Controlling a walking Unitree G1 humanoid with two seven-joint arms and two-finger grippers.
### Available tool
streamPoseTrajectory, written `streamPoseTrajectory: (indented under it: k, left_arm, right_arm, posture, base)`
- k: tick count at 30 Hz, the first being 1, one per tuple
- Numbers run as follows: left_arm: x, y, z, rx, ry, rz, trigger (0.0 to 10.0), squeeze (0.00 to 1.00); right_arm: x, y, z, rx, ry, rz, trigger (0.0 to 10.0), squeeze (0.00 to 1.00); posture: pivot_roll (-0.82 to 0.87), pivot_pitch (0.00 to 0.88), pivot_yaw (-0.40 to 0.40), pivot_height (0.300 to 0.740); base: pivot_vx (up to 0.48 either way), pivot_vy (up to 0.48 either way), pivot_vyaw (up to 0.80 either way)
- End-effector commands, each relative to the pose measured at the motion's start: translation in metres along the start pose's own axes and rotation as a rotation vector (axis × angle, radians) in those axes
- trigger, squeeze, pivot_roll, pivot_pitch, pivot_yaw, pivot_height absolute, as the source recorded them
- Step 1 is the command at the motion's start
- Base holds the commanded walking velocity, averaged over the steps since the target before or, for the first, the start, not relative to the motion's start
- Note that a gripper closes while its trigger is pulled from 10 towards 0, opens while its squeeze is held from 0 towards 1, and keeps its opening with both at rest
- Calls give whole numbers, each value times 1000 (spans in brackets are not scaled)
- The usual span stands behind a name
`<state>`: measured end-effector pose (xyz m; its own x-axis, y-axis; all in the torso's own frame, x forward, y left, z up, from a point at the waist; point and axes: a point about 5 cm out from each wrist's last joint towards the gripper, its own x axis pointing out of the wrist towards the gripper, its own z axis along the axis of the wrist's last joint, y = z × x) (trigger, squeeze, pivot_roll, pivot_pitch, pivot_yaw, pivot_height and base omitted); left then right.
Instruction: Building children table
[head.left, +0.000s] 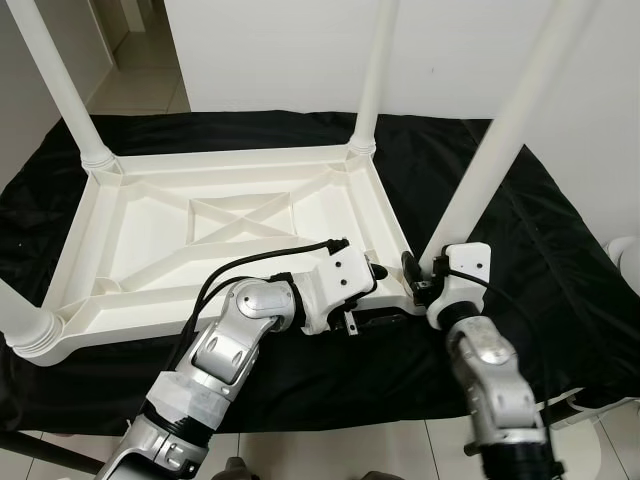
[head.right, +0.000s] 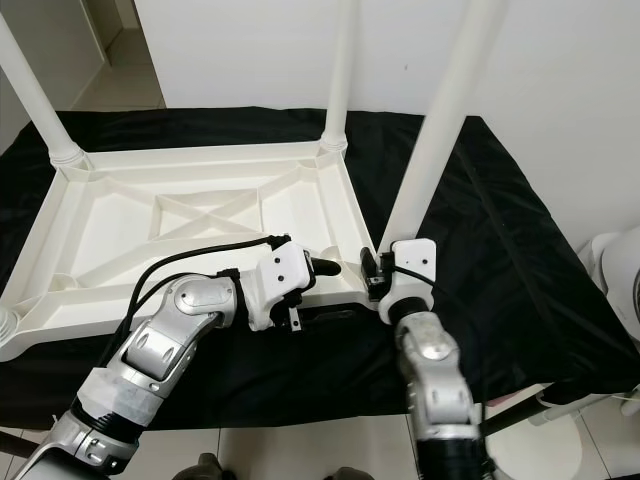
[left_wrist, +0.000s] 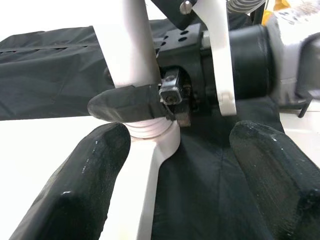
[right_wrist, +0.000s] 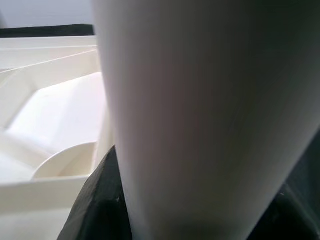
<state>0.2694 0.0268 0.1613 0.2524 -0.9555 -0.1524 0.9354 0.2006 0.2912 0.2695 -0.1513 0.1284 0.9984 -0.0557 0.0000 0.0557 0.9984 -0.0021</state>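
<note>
**Inspector:** Presently, the white plastic table top (head.left: 225, 235) lies upside down on a black cloth (head.left: 520, 250), ribbed underside facing up, with an X-shaped brace at its centre. The cloth covers a raised surface over a pale tiled floor (head.left: 140, 85).

**Clerk:** And the legs?

**Inspector:** Four white legs stand up from the corners. The far left leg (head.left: 60, 85) and far right leg (head.left: 372, 80) are seated in their sockets. The near left leg (head.left: 22, 320) shows at the frame edge, seated in its corner. The near right leg (head.left: 505, 135) leans somewhat toward the robot's right, its foot at the near right corner of the table top.

**Clerk:** Position of the right gripper?

**Inspector:** The right gripper (head.left: 425, 275) is at the base of the near right leg, closed around it. In the left wrist view one of its black fingers (left_wrist: 125, 105) is pressed across the leg just above the ribbed collar. In the right wrist view the leg (right_wrist: 200, 115) runs between the fingers at very close range.

**Clerk:** And the left gripper?

**Inspector:** The left gripper (head.left: 382, 272) sits just beside that corner, against the table top's near edge, pointing toward the right gripper. Its fingers (left_wrist: 75, 185) are spread wide, holding nothing, with the corner socket between them.
</note>
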Motion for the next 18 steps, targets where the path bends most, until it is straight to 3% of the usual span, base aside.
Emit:
streamPoseTrajectory:
  k: [1, 3, 4, 7, 15, 16, 18]
  left_arm:
    - [0, 1, -1, -6, 2, 41, 10000, 0]
    - [0, 1, -1, -6, 2, 41, 10000, 0]
    - [0, 0, -1, -6, 1, 41, 10000, 0]
    - [0, 0, -1, -6, 1, 40, 10000, 0]
    - [0, 0, -1, -5, 2, 36, 10000, 0]
    - [1, 0, -1, -3, 1, 38, 10000, 0]
    - [1, 0, -1, -2, 0, 39, 10000, 0]
  right_arm:
    - [-5, -4, -13, -1, 81, -127, 10000, 0]
    - [-6, -4, -14, 5, 89, -154, 10000, 0]
    - [-8, 2, -14, 29, 84, -230, 10000, 0]
    - [-7, 10, -12, 37, 82, -222, 10000, 0]
    - [-11, 7, -7, 24, 75, -228, 10000, 0]
    - [-12, 6, -8, 21, 77, -230, 10000, 1000]
    - [-13, 6, -8, 20, 78, -233, 10000, 1000]
  posture:
    - [-42, 0, 3, 740]
    - [-42, 0, 3, 740]
    - [-41, 0, 2, 740]
    - [-39, 0, 1, 740]
    - [-40, 0, -7, 740]
    - [-38, 0, -11, 740]
    - [-38, 0, -11, 740]
  base:
    - [0, 0, 0]
    - [0, 0, 0]
    - [0, 0, 0]
    - [0, 0, 0]
    - [0, 0, 0]
    - [0, 0, 0]
    - [0, 0, 0]
